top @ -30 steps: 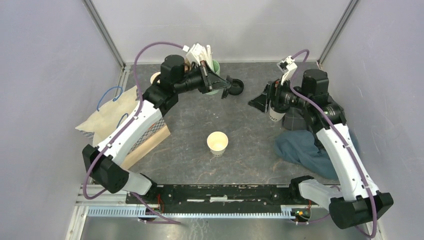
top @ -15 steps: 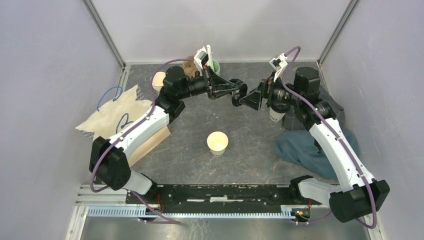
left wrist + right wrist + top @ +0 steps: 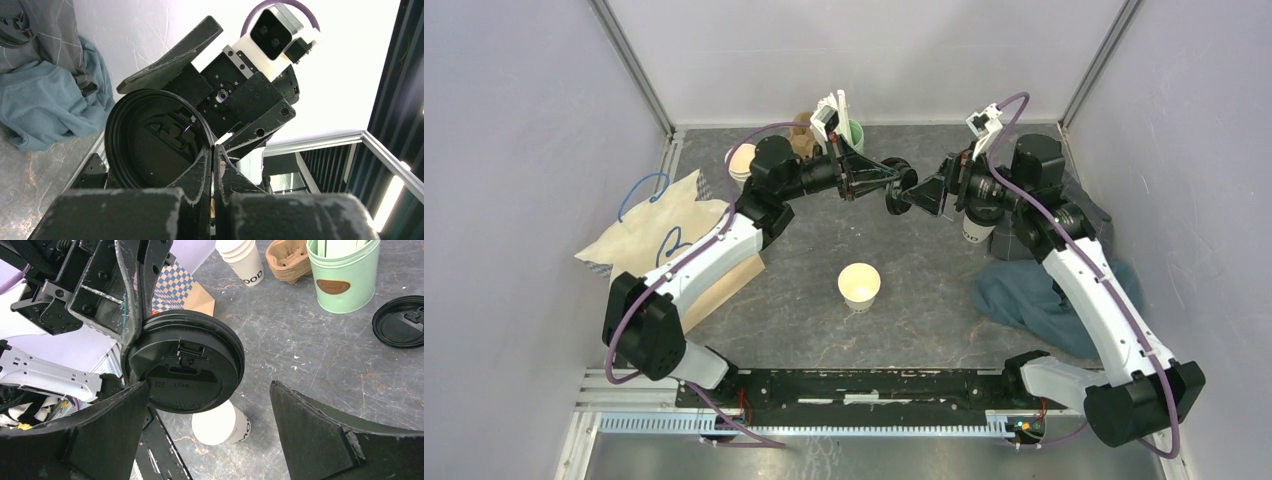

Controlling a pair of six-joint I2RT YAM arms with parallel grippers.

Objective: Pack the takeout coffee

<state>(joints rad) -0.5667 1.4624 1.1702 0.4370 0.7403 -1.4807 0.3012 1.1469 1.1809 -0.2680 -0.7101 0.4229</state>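
The paper cup (image 3: 859, 285) stands upright and open-topped in the middle of the worktop (image 3: 804, 320), below and well apart from both claws. In the right wrist view it shows at bottom centre (image 3: 220, 422), dark print on its side. The black lid (image 3: 185, 367) is not on the cup. It is held in the air above the worktop, pinched by its rim in the left claw (image 3: 904, 184), whose fingers are pressed together on the edge (image 3: 212, 155). The right claw (image 3: 924, 197) faces it, fingers spread wide to either side of the lid. I cannot tell whether they touch it.

A second black lid (image 3: 400, 325) lies flat on the worktop at the right edge of the right wrist view, just beside a green tin (image 3: 342, 277). Left of the tin are a brown pulp carrier (image 3: 290, 257) and a stack of white cups (image 3: 245, 257). Another white cup (image 3: 972, 232) shows partly under the right arm, its top hidden. A blue cloth (image 3: 1034, 295) is bunched at the right of the top view, and a paper bag with blue handles (image 3: 649, 230) lies at the left.
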